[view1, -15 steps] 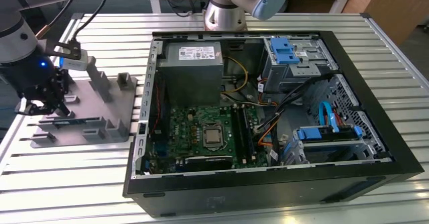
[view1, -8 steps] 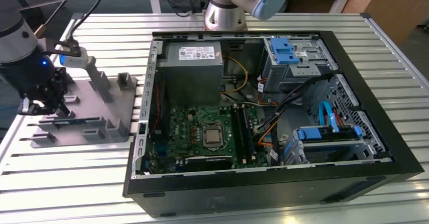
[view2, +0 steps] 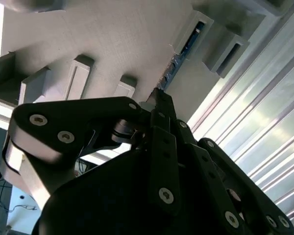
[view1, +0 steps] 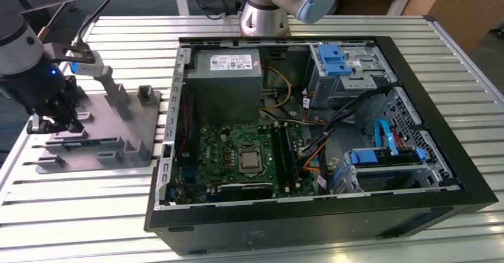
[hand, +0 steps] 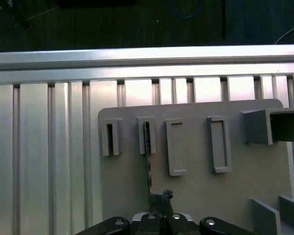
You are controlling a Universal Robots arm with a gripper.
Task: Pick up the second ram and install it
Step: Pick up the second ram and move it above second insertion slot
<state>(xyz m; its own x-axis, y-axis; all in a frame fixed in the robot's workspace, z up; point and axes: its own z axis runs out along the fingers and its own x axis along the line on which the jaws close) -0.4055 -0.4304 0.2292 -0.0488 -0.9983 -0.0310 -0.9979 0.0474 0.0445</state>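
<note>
The second ram (hand: 148, 169) is a thin dark stick standing on edge on the grey plastic tray (hand: 196, 191), its far end in a slotted post (hand: 146, 136). In the second wrist view the second ram (view2: 182, 51) shows bluish-green and runs away from my fingertips. My gripper (hand: 159, 197) is shut on the stick's near end, its black fingers (view2: 162, 110) pressed together around it. In the exterior view my gripper (view1: 54, 122) hangs low over the tray (view1: 134, 139) at the exterior view's left, and the ram (view1: 88, 141) lies just beside it.
An open black computer case (view1: 441, 174) lies to the exterior view's right of the tray, with the green motherboard (view1: 236, 151), its memory slots (view1: 280, 151), blue drive latches (view1: 334, 61) and cables inside. Upright grey posts (view1: 117, 92) stand on the tray. The table is ribbed metal slats (hand: 39, 147).
</note>
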